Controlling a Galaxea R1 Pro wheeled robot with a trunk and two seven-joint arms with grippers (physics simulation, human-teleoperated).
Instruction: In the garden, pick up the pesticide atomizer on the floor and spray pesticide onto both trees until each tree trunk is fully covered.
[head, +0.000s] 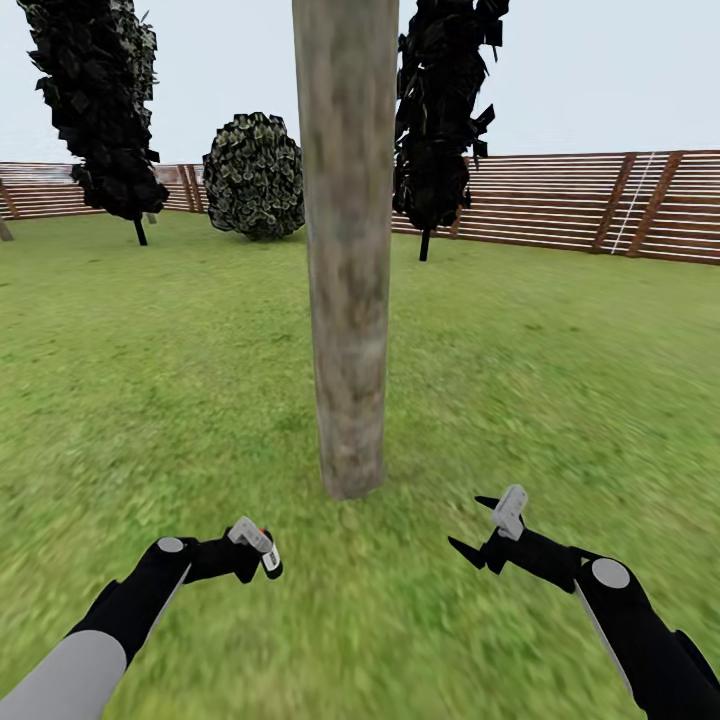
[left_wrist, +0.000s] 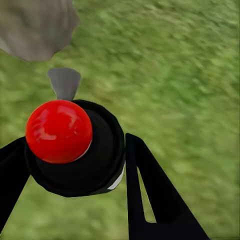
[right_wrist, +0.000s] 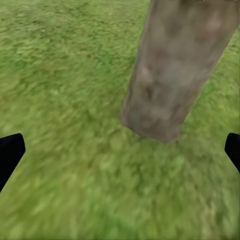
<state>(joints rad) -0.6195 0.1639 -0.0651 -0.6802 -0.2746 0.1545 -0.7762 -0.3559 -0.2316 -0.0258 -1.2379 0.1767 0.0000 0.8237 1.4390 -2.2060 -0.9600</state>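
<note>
Pale mottled tree trunk rising from green grass floor, brown slatted wooden fence behind.
Left gripper jaws grasp the small black red-capped pesticide atomizer; right gripper jaws released.

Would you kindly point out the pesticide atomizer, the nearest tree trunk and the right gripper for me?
pesticide atomizer (left_wrist: 59, 131): left wrist view, on its red cap.
tree trunk (head: 346, 300): head view, middle of the pale column.
right gripper (head: 478, 528): head view, between its open jaws.

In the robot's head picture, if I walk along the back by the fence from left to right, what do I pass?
Black tree → round bush → pale tree trunk → second black tree → brown slatted fence.
</note>
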